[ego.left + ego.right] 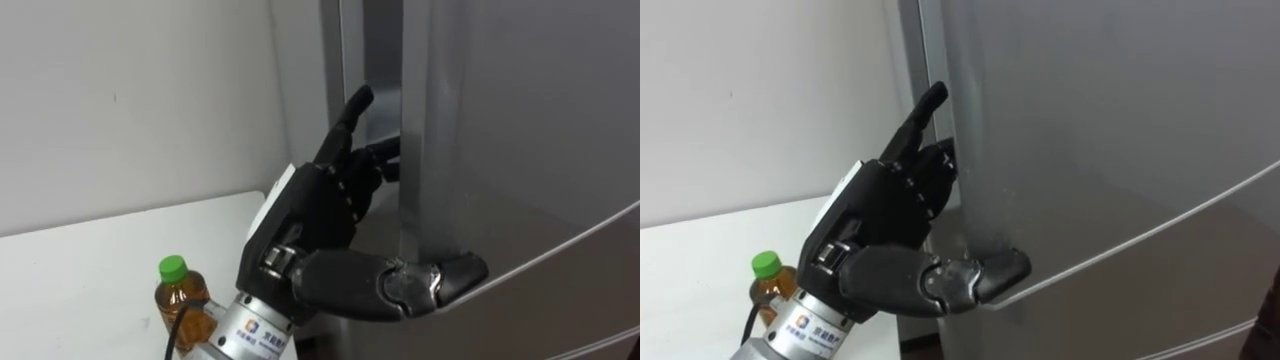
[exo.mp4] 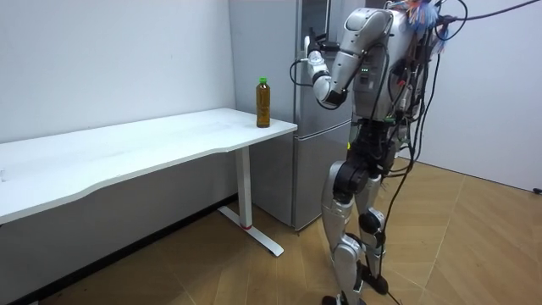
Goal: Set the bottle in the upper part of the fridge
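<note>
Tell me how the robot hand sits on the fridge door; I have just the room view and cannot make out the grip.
Observer: In the eye views the left robot hand has its fingers curled at the edge of the upper fridge door.
Operator: Give me the thumb.
Observer: The thumb lies stretched across the door's front face, so the edge sits between it and the fingers.
Operator: Check that every finger is hooked.
Observer: No; one finger points straight up beside the edge.
</note>
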{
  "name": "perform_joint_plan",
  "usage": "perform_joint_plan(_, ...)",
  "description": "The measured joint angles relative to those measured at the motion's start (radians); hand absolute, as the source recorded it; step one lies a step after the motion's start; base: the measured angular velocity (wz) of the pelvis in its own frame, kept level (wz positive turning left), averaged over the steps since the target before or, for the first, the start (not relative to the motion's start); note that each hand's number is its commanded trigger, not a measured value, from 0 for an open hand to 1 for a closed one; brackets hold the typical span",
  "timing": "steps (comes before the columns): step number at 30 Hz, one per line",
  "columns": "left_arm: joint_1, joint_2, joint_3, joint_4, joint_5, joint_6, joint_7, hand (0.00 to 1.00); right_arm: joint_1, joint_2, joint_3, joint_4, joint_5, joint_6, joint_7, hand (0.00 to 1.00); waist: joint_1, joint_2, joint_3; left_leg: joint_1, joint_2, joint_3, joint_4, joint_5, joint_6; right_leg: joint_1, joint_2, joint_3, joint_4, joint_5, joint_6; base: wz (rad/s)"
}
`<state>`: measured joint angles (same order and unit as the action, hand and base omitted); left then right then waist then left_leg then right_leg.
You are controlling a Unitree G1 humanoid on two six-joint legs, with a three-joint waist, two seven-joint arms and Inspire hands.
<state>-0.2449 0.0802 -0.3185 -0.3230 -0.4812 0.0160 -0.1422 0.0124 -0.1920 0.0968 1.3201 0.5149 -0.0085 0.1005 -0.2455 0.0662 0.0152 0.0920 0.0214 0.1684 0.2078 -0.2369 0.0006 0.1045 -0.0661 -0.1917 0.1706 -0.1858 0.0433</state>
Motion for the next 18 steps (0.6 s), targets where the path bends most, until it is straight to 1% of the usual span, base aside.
perform_joint_plan(1, 0.0, -0.001, -0.001, 0.0, 0.0, 0.0, 0.0, 0.0, 0.002, 0.0, 0.0, -0.002, 0.0, 0.0, 0.0, 0.0, 0.0, 0.0, 0.0, 0.0, 0.0, 0.002, 0.0, 0.0, 0.0, 0.0, 0.0, 0.001, 0.0, 0.002, 0.0, -0.09)
perform_joint_plan(3, 0.0, -0.011, -0.003, 0.006, 0.0, -0.001, 0.0, 0.0, 0.006, -0.001, 0.0, -0.003, 0.009, 0.0, 0.0, 0.0, 0.0, 0.001, 0.0, 0.001, 0.0, 0.022, 0.001, 0.0, 0.0, -0.001, -0.003, 0.007, 0.0, 0.006, 0.003, -0.06)
perform_joint_plan(7, 0.0, -0.023, -0.007, 0.016, 0.0, -0.002, 0.0, 0.0, 0.009, -0.002, 0.001, -0.003, 0.029, -0.001, 0.001, 0.0, -0.004, 0.002, 0.0004, 0.0, 0.0, 0.027, 0.008, -0.004, 0.009, -0.001, -0.004, 0.025, 0.001, 0.008, 0.006, -0.02)
perform_joint_plan(12, 0.0, -0.023, -0.013, 0.035, -0.022, -0.015, 0.0, 0.0, 0.009, -0.003, 0.0, -0.002, 0.029, -0.002, 0.001, 0.0, -0.017, 0.004, 0.0008, -0.001, 0.002, 0.031, 0.012, -0.008, 0.018, 0.0, -0.004, 0.028, 0.003, 0.013, 0.009, 0.0)
perform_joint_plan(18, 0.0, -0.024, -0.031, 0.05, -0.038, -0.029, 0.0, 0.0, 0.009, -0.005, 0.0, -0.002, 0.027, -0.002, 0.0, 0.0, -0.021, 0.005, 0.0008, 0.0, 0.003, 0.036, 0.014, -0.008, 0.022, 0.0, -0.005, 0.028, 0.002, 0.021, 0.011, 0.0)
